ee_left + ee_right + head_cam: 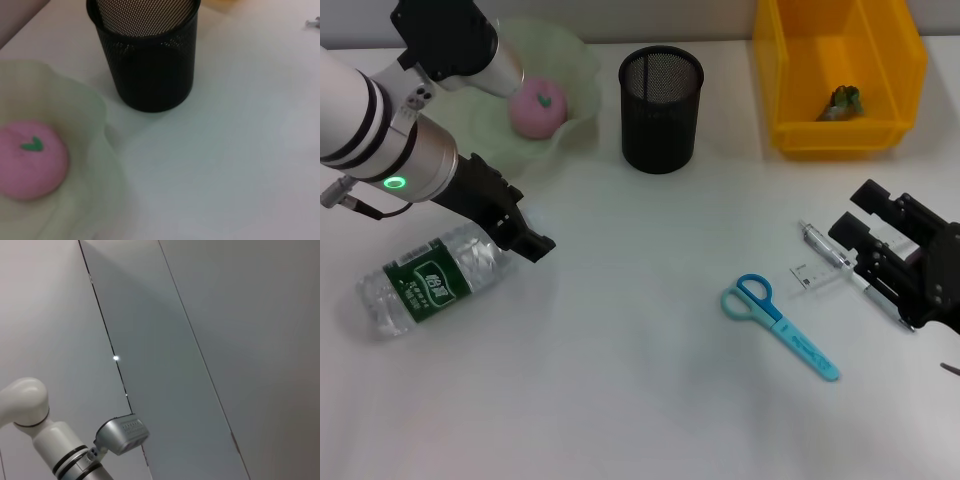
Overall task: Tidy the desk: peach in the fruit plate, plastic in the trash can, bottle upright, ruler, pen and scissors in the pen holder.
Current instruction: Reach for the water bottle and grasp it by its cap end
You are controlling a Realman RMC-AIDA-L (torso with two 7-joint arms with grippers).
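The clear bottle (428, 282) with a green label lies on its side at the left. My left gripper (525, 240) hangs at its neck end and hides the cap. The pink peach (538, 108) (30, 160) rests in the pale green fruit plate (575, 60) (95, 115). Beside the plate stands the black mesh pen holder (661, 95) (150, 55). Blue scissors (780, 325) lie flat at the right. A small clear ruler (806, 275) and a pen (825, 250) lie by my right gripper (855, 208), which is open high above the desk. Crumpled plastic (842, 102) sits in the yellow trash can (790, 90).
The yellow bin stands at the back right, close to the pen holder. White desk surface stretches across the middle and front. The right wrist view shows only wall panels and part of an arm.
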